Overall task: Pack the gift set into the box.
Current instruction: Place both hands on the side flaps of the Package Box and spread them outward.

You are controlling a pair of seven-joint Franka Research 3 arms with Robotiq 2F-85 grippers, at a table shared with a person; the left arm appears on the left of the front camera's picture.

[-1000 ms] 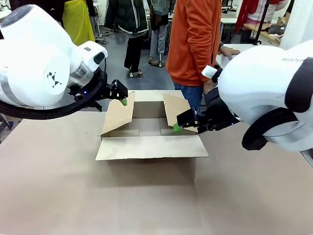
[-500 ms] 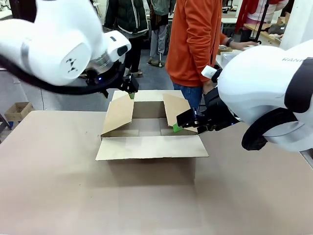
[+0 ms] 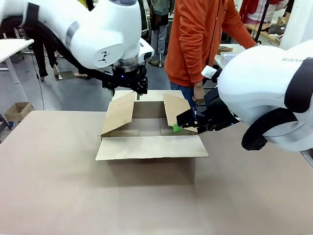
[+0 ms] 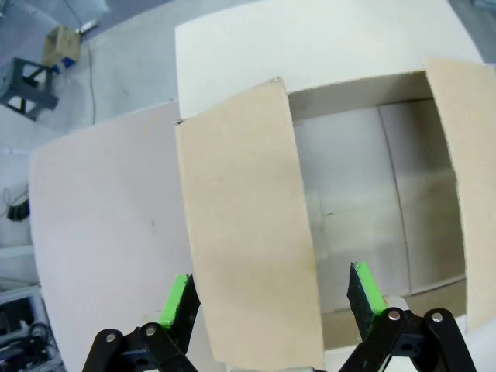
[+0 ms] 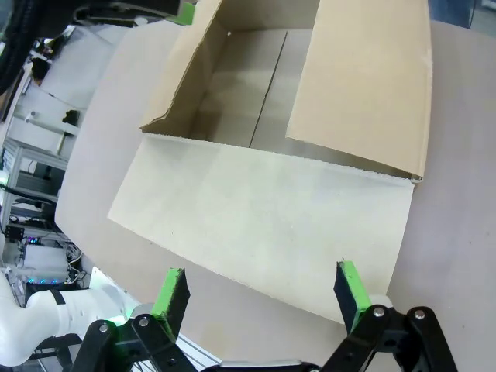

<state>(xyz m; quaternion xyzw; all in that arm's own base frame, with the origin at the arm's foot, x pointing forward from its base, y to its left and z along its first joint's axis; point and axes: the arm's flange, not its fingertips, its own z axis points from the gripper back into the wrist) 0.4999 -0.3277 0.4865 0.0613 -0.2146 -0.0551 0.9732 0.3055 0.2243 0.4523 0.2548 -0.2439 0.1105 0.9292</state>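
box [image 3: 151,147] sits centre frame on the table [image 3: 58,186], bare cardboard floor showing. left gripper [image 3: 138,94] is upper centre, jaws wide and empty, straddling the left side flap [image 4: 248,232]. right gripper [image 3: 177,126] is mid-right, jaws wide and empty, at the right side flap [image 3: 175,108]. Both side flaps lean inward. I'd put a pad on each inner face and fold it outward slowly, without shoving the box.

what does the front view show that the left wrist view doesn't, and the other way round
Front view: a person in an orange top at the far side, and the right gripper beside the right flap of the box. Left wrist view: the left gripper, open, looking down, with the left flap seen between its green pads. Both: the open box on the table.
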